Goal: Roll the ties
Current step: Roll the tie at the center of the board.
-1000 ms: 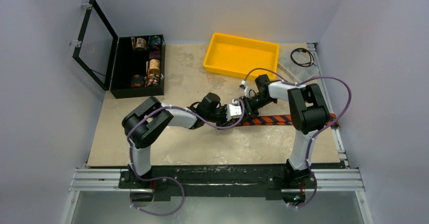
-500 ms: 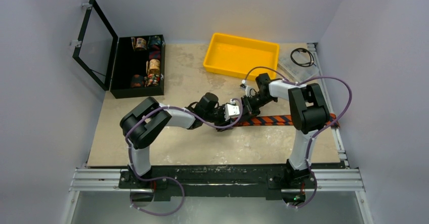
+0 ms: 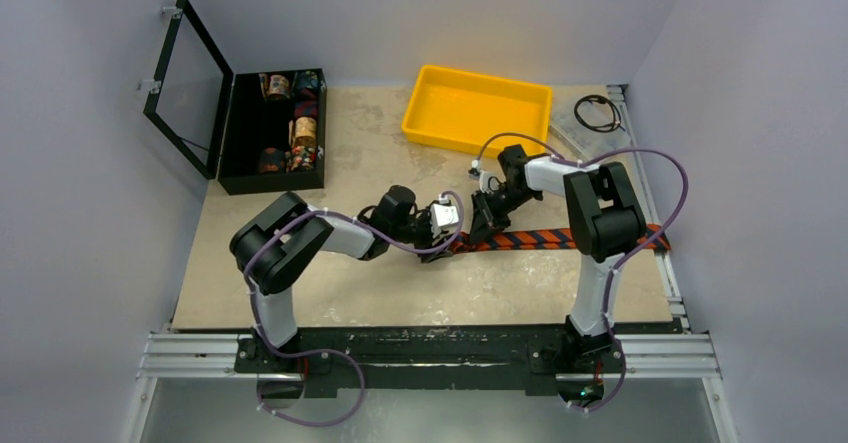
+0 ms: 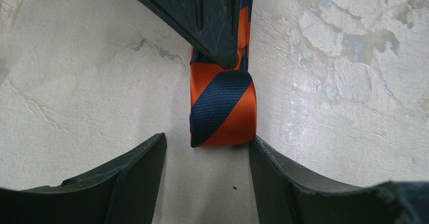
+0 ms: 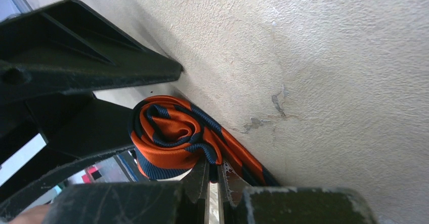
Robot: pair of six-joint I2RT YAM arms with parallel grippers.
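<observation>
Table [image 3: 400,288] is holding everything, with a black case [image 3: 272,185] of patterned rolls sitting open at the far left. A yellow tray [image 3: 475,143] is lying near the back edge. The striped tie [image 3: 540,237] is stretching across the right half, and the right arm is covering part of it from above. Its left end is curling into a small roll. The right gripper [image 5: 215,176] is pinching the strip just behind that roll. The left gripper [image 4: 207,143] is hanging spread wide, one finger touching the roll's side.

I'm seeing white shells [image 3: 345,233] and black joints [image 3: 395,208] behind left claw [image 4: 207,148] and right claw [image 5: 215,176]. Purple cables [image 3: 683,198] are trailing back from both.
</observation>
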